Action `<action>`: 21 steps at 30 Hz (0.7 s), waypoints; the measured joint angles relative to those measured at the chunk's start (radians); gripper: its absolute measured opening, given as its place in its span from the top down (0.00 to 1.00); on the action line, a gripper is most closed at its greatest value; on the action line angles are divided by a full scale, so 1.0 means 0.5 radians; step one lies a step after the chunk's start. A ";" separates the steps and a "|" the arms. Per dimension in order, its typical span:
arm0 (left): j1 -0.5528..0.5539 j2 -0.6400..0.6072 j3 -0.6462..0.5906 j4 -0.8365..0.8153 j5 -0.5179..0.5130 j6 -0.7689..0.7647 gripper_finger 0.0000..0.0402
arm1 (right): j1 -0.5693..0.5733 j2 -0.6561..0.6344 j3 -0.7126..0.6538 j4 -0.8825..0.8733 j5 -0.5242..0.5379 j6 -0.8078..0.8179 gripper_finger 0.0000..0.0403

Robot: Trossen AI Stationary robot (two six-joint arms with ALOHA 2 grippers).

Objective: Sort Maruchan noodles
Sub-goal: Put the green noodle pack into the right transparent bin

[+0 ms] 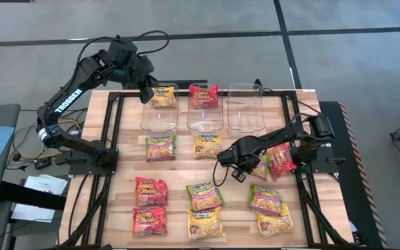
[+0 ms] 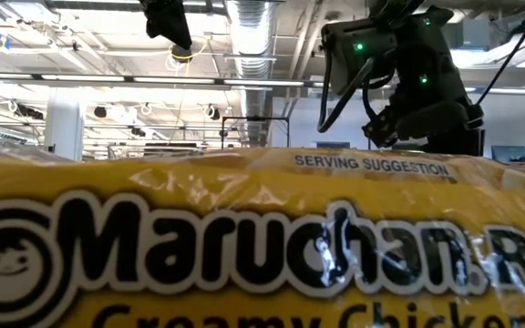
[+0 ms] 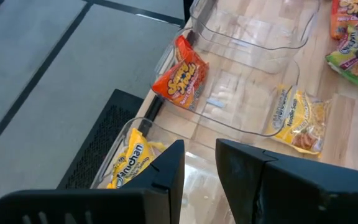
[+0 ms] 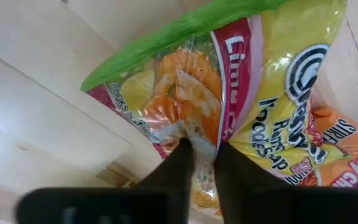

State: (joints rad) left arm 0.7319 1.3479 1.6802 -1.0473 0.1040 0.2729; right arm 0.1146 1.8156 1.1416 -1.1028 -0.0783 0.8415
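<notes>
Three clear bins stand at the far side. The left bin (image 1: 157,118) holds a yellow Maruchan packet (image 1: 162,96), the middle bin (image 1: 203,119) a red one (image 1: 203,95), and the right bin (image 1: 245,111) holds nothing. My left gripper (image 3: 199,167) hovers open over the left bin (image 3: 185,134), above the yellow packet (image 3: 129,165). My right gripper (image 1: 247,171) points down at the table's right, shut on a green, pink and yellow packet (image 4: 229,93). Several more packets lie flat on the table. My right gripper pinches the face of the green, pink and yellow packet (image 4: 199,127) between its two fingertips, coming from above and pointing down. The wrap bunches up between the fingertips. One side of the packet overlaps an orange packet (image 4: 347,168); whether it is lifted I cannot tell.
Loose packets lie in rows: two by the bins (image 1: 160,147) (image 1: 207,144), two red ones at the near left (image 1: 150,191), others at the near middle (image 1: 203,196) and near right (image 1: 266,200). A yellow packet (image 2: 244,246) fills the low view. A red packet (image 1: 280,161) lies beside my right gripper.
</notes>
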 joint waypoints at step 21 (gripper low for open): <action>0.000 0.001 0.000 0.043 -0.033 0.021 0.80 | 0.076 0.014 0.641 -0.522 -0.002 0.217 0.99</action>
State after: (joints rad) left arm 0.7319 1.3482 1.6800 -1.0260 0.0875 0.2832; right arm 0.1525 1.8225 1.4622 -1.3638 -0.0795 0.9502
